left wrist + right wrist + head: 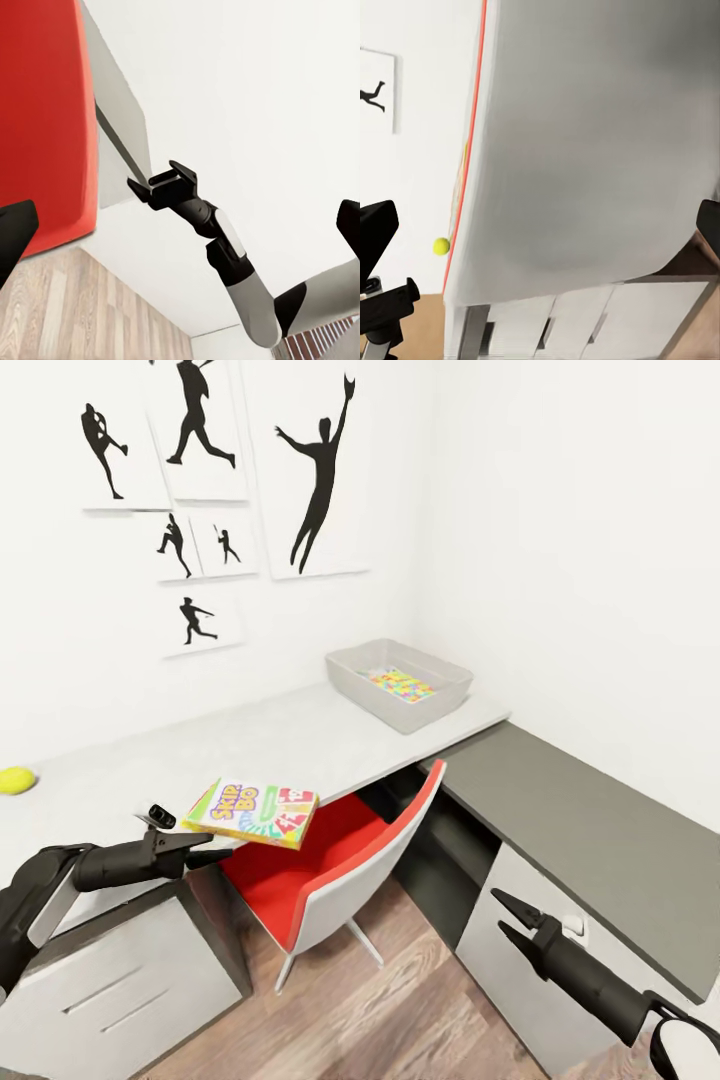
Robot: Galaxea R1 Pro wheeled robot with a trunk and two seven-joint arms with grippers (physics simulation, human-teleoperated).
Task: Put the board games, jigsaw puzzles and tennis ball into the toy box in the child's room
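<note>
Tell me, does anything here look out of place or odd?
Nothing looks damaged or spilled. The SKIP-BO box lies on the table, sticking out over its front edge above the red chair, beside the empty left hand; the tennis ball sits near the table's edge.

Matt pale table, wood-plank floor, glossy printed board game.

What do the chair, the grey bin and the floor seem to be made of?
Chair: likely moulded plastic, a smooth white shell with a red inner face.
Grey bin: probably matte plastic, its walls plain and thin.
Floor: wood planks, grain visible.
</note>
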